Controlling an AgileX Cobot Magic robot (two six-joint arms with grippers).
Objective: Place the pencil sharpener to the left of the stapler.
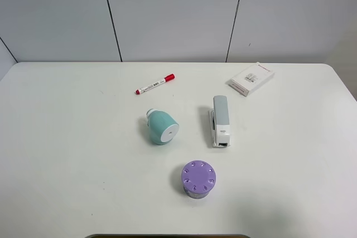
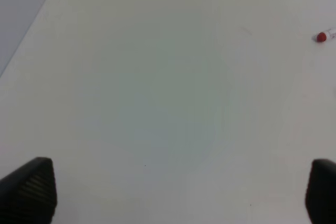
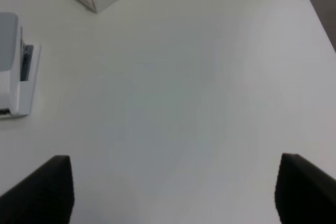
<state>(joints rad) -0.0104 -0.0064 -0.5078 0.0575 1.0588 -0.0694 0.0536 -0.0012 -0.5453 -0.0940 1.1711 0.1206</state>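
Two grippers, left point(image 2: 178, 192) and right point(image 3: 173, 190), are being held wide apart over bare table point(image 1: 67, 154), gripping nothing. The pencil sharpener point(image 1: 162, 127) is lying on its side left of the stapler point(image 1: 220, 121), near it. Rolling is probably being risked if the rounded body is nudged during approach.

Lab/office test bench: white table point(image 1: 67, 137), grey panel wall point(image 1: 173, 15), desk stationery
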